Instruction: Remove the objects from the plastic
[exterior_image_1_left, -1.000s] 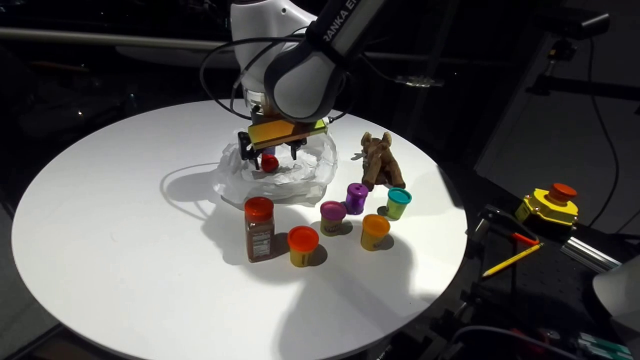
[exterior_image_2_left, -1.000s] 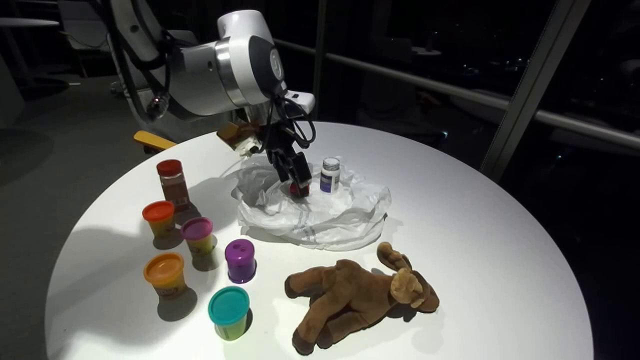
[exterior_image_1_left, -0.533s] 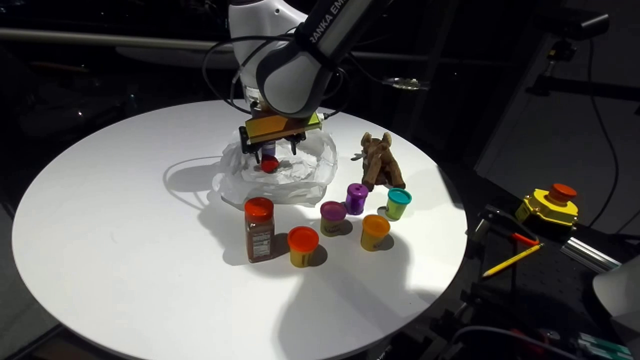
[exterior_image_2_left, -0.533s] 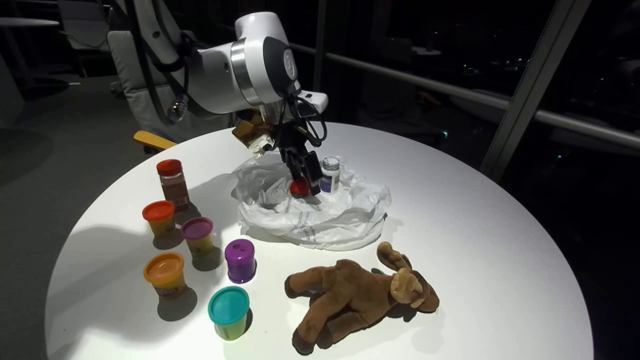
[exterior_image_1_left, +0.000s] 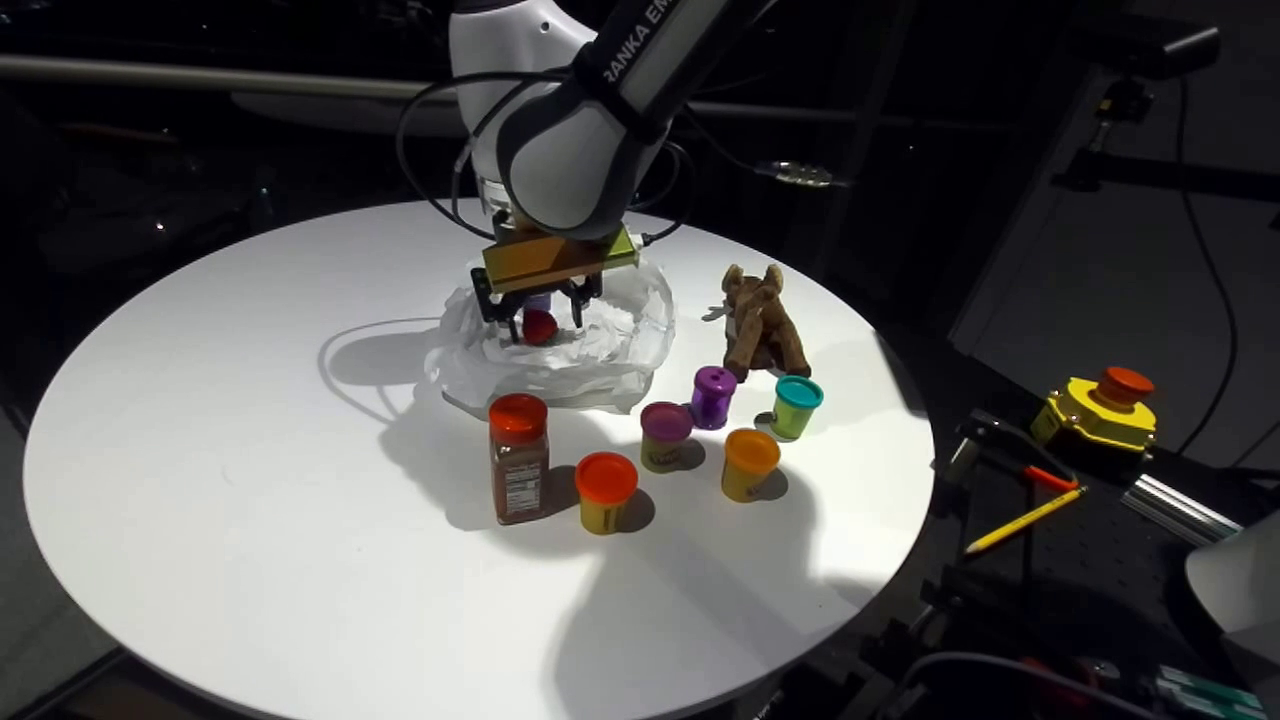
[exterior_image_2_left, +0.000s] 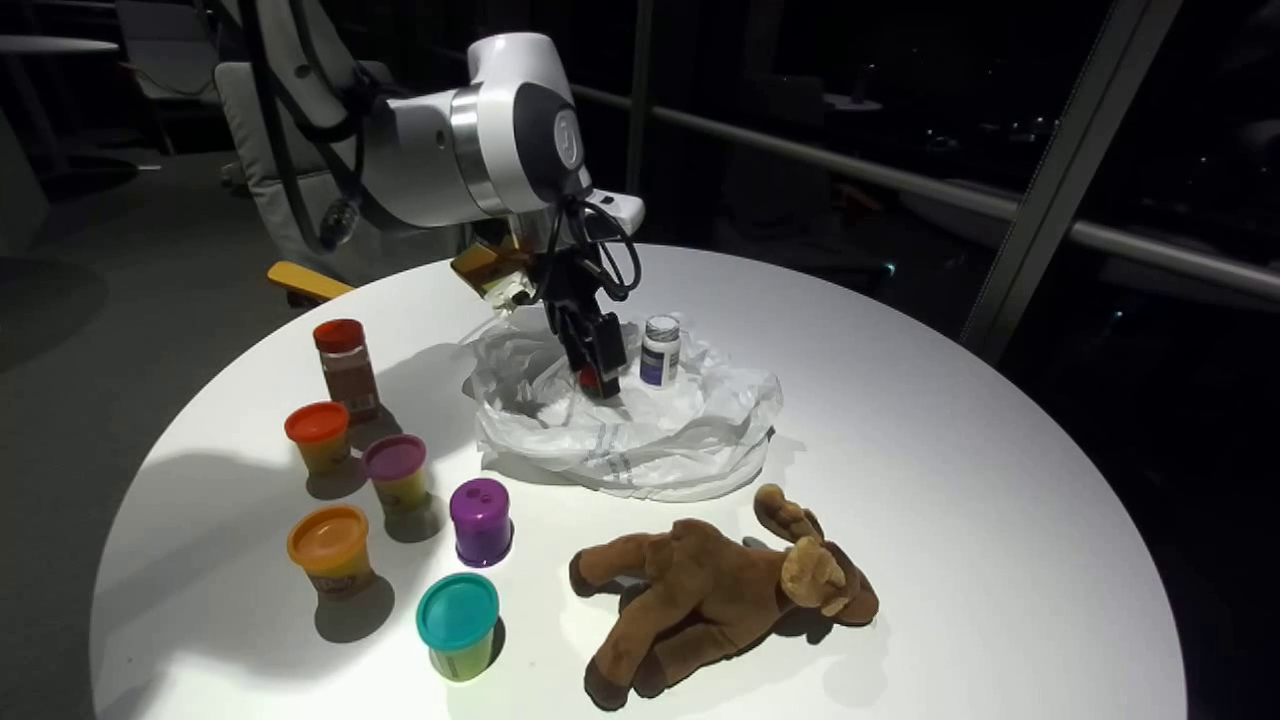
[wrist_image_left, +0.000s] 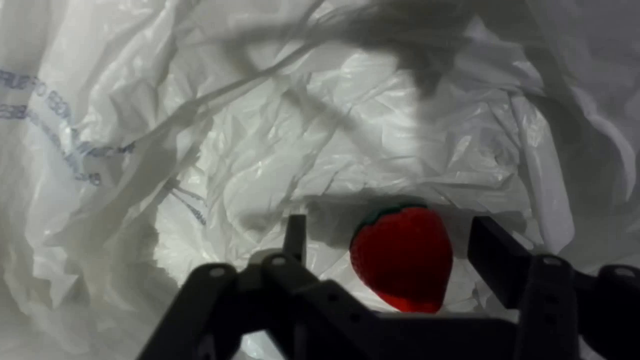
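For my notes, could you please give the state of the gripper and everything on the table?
Gripper, open
Bag, open, crumpled
Strawberry, in bag, ungripped
Bottle, upright
Jar, upright, lidded
Red tub, upright, lidded
Pink tub, upright, lidded
Orange tub, upright, lidded
Teal tub, upright, lidded
Purple pot, standing
Plush, lying down

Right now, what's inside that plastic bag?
Inside the plastic bag are a red strawberry and an upright white bottle. Anything under the plastic bag's folds is covered, so unseen.
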